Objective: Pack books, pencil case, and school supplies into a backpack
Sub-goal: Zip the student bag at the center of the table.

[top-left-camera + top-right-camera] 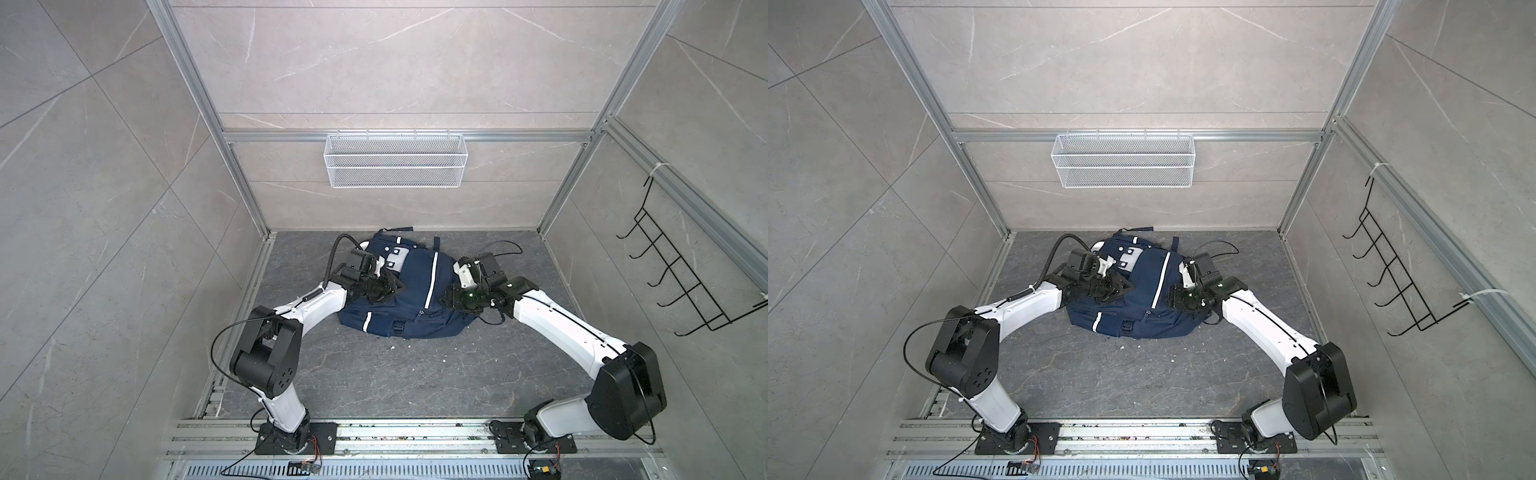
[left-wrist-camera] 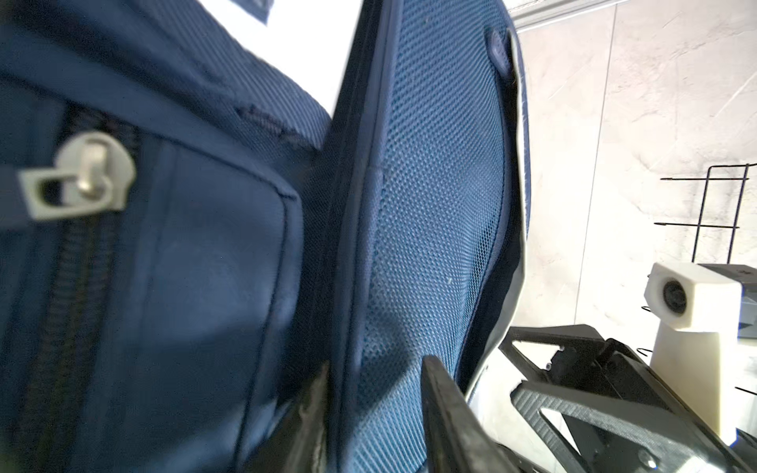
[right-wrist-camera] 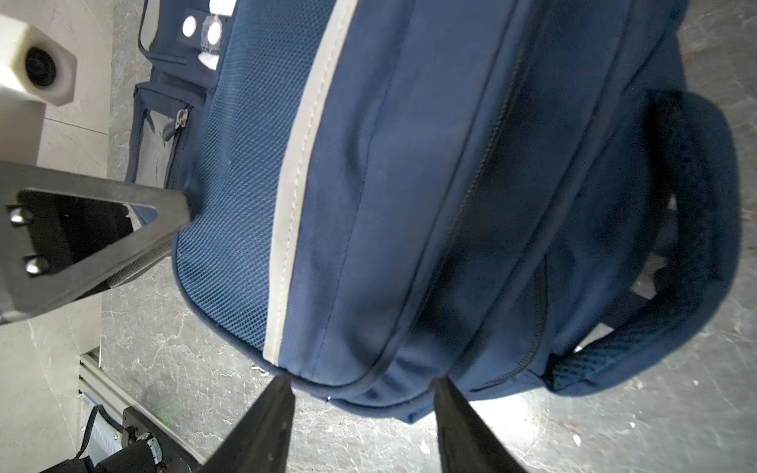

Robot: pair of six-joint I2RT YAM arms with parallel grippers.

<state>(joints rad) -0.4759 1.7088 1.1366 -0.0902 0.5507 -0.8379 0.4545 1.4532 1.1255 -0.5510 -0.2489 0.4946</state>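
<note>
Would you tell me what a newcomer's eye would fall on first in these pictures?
A large navy backpack lies at the far end of the grey tabletop. The left gripper and right gripper reach in on it from opposite sides, their tips at its fabric. On the back wall above hangs a white wire basket.

We see pale grey marble-look walls edged with aluminium rails. Far beyond the left fingers and right fingers hangs a white mesh basket. Outward of the right fingers hangs a black wire hook rack. Below them lies a dark veined floor.
</note>
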